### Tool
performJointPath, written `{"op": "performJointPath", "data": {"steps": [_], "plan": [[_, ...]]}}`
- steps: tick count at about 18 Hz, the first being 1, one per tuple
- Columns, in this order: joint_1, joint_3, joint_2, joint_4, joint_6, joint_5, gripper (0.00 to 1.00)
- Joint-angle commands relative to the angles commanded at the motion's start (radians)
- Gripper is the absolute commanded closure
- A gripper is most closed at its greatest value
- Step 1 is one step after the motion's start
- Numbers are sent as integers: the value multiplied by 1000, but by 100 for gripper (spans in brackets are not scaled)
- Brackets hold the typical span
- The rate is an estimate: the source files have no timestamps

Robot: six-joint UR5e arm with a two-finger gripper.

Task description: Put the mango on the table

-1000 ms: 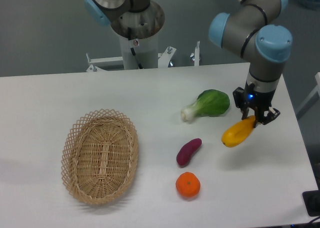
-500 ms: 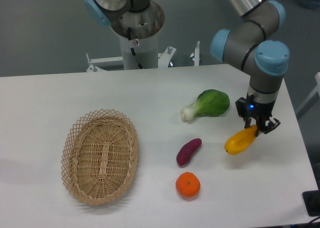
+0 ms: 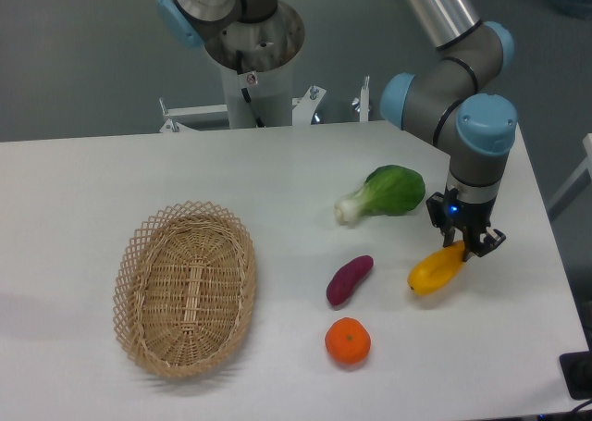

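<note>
Presently the gripper (image 3: 465, 246) clamps the upper end of the smooth, elongated yellow mango (image 3: 435, 269), low over the flat white table (image 3: 83, 190), right of the purple sweet potato (image 3: 349, 279).

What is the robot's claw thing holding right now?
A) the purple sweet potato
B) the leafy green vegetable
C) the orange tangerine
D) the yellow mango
D: the end effector is shut on one end of the mango, low over the table, while the tangerine, sweet potato and green vegetable lie apart from it.
</note>
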State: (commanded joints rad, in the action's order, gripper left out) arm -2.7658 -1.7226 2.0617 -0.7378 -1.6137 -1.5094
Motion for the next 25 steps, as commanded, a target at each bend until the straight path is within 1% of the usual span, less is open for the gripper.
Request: {"op": "performJointPath", "data": {"steps": [3, 7, 8, 12, 16, 18, 19, 22, 25], "plan": [[0, -6, 0, 0, -2, 0, 60], [0, -2, -3, 0, -2, 0, 41], [0, 0, -5, 0, -3, 0, 38], [0, 15, -12, 0, -2, 0, 0], [8, 29, -46, -8, 2, 2, 0], [11, 58, -58, -18, 2, -3, 0], [15, 72, -70, -38, 2, -3, 0], [18, 139, -80, -155, 2, -5, 0], [22, 176, -98, -231, 2, -5, 0]]}}
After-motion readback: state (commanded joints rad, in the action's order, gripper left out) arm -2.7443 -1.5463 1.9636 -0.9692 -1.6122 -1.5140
